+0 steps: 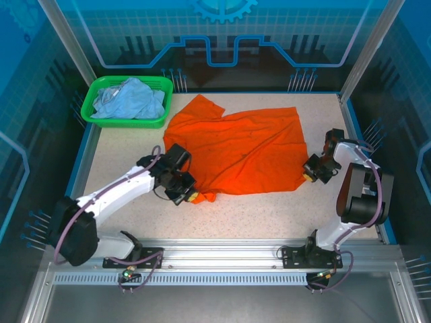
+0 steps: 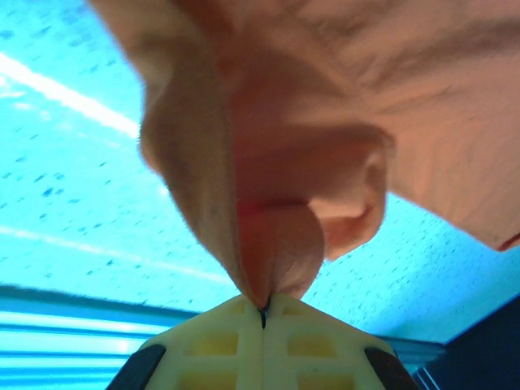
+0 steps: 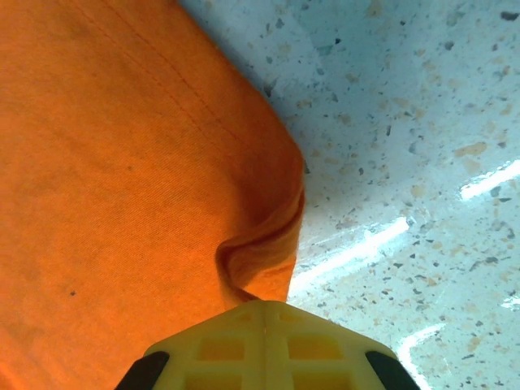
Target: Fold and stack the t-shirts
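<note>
The orange t-shirt (image 1: 242, 151) lies spread and wrinkled on the middle of the speckled table (image 1: 269, 215), with one sleeve pointing to the far side. It reaches from one gripper to the other.

Its near left corner is in the left gripper (image 2: 264, 311). The pale yellow jaws press together on the thin cloth, which rises from the fingertips in a soft rounded fold. The right gripper (image 3: 264, 307) is at the shirt's right edge. Its jaws are closed on a small raised ridge of the hem, the cloth lies flat to the left of it, and bare stone-like table is to the right of it.

Between the shirt's near edge and the arm bases there is a bare strip of table. Beyond the right gripper only a narrow margin remains before the table's blue edge. Far beyond the left gripper, in the far left corner, the pale blue t-shirt (image 1: 131, 99) sits crumpled inside a green plastic basket (image 1: 91, 111), near the orange sleeve but apart from it.
</note>
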Tool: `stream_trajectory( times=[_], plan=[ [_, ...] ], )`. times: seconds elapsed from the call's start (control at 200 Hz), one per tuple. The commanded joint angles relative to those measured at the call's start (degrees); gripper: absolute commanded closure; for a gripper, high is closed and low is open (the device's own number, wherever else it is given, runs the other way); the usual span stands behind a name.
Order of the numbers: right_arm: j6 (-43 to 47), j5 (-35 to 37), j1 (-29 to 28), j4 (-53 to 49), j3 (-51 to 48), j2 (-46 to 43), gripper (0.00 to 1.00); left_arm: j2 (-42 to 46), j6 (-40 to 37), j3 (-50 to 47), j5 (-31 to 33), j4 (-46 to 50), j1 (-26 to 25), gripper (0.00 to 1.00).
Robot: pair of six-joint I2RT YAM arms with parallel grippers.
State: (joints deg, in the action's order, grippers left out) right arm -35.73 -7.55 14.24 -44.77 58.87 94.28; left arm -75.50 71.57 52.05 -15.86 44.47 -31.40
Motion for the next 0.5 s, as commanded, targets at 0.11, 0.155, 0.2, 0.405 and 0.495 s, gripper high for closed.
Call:
stream_trajectory(
  times=[0.11,0.155,0.2,0.405,0.495],
  plan=[
    [1.4,1.4,-0.6,-2.8,0.7,-2.2,1.0,11.9,-7.6,-8.0,-10.6,9.3,1.9,1.0],
    [1.4,1.7,-0.7,-2.8,0.6,-2.2,1.0,14.6,-8.0,-9.6,-11.7,9.2,2.6,1.0],
    [1.3,1.9,-0.6,-2.9,0.4,-2.1,1.0,16.1,-8.9,-11.1,-13.6,9.3,2.8,0.99],
    [1.4,2.1,-0.5,-2.7,-0.1,-1.6,1.0,21.0,-13.9,-12.8,-7.9,23.6,2.9,0.98],
    [1.3,1.9,-0.6,-2.6,-0.4,-1.8,1.0,25.6,-12.2,-12.0,-0.2,30.6,4.2,0.51]
  ],
)
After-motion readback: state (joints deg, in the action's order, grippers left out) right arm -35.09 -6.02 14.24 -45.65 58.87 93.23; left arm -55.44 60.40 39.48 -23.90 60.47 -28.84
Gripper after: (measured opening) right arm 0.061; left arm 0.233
